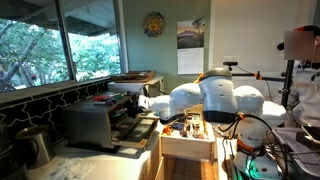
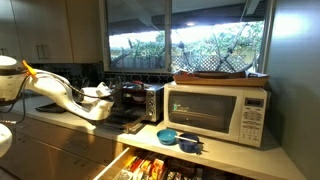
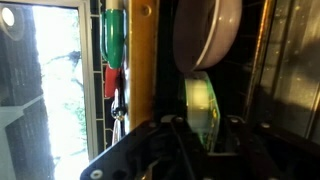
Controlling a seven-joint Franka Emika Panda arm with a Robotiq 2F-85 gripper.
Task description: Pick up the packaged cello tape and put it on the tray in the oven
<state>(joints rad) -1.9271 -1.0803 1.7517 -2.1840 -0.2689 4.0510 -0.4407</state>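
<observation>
My gripper (image 3: 200, 135) is shut on the packaged cello tape (image 3: 200, 100), a thin, green-tinted clear pack seen edge-on between the fingers. In both exterior views the white arm reaches to the open front of the silver toaster oven (image 1: 92, 122) (image 2: 140, 100), with the gripper (image 1: 141, 103) (image 2: 103, 93) at the mouth above the dropped door (image 1: 135, 128). A dark ribbed metal surface (image 3: 290, 70) fills the right of the wrist view. I cannot tell whether it is the tray. The tape is too small to make out in the exterior views.
A white microwave (image 2: 218, 112) stands beside the oven with a wooden tray (image 2: 220, 76) on top. Blue bowls (image 2: 172, 136) sit in front of it. A drawer (image 1: 188, 138) (image 2: 150, 168) is pulled open below the counter. A metal kettle (image 1: 35, 146) stands near the window.
</observation>
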